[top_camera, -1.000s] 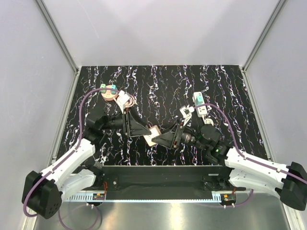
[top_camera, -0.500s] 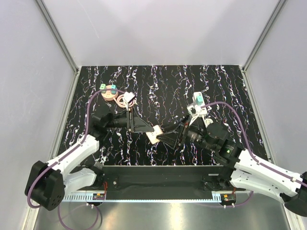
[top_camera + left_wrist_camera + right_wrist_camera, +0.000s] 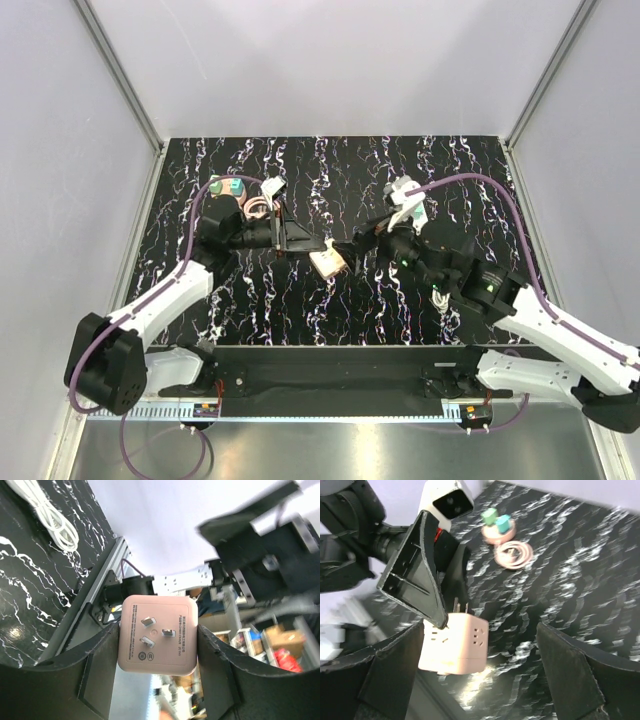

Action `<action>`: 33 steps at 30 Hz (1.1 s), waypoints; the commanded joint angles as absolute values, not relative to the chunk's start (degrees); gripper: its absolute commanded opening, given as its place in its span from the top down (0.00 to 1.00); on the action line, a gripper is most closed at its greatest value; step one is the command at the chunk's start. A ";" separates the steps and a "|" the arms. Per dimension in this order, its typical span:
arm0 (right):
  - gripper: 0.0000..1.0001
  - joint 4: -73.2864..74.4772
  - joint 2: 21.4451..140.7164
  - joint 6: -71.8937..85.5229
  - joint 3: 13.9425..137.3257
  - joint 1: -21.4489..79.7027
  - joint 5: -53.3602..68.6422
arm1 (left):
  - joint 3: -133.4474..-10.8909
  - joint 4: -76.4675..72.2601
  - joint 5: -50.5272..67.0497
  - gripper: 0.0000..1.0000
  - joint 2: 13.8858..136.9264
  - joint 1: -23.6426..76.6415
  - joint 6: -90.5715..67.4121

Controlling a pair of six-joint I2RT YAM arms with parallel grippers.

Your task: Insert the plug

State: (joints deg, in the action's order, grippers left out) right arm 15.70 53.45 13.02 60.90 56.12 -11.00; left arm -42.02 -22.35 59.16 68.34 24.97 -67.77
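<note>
The peach-tan plug (image 3: 327, 263) hangs above the middle of the dark marbled table (image 3: 330, 160). My left gripper (image 3: 322, 252) is shut on it, one finger on each side. In the left wrist view the plug (image 3: 159, 634) shows its three prongs toward the camera, between the pads of my left gripper (image 3: 159, 652). My right gripper (image 3: 358, 245) is open just right of the plug. In the right wrist view the plug (image 3: 455, 642) sits near the left finger of my right gripper (image 3: 485, 680), held between the black fingers of my left gripper (image 3: 415, 580). The white power strip is hidden behind my right arm.
A flat tan disc with two teal blocks (image 3: 228, 188) and a coiled pinkish cable (image 3: 258, 208) lie at the far left; both also show in the right wrist view, the disc (image 3: 495, 527) and the cable (image 3: 514, 555). A bundled white cord (image 3: 52, 517) lies on the table. Grey walls enclose it.
My left gripper has carried the plug a little toward the far side of the table. My right arm has swung farther back and now covers the white power strip.
</note>
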 commanded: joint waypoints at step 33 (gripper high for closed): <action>0.00 6.07 50.80 -49.04 49.57 75.15 -22.41 | -52.56 3.60 29.54 1.00 61.01 23.20 -60.29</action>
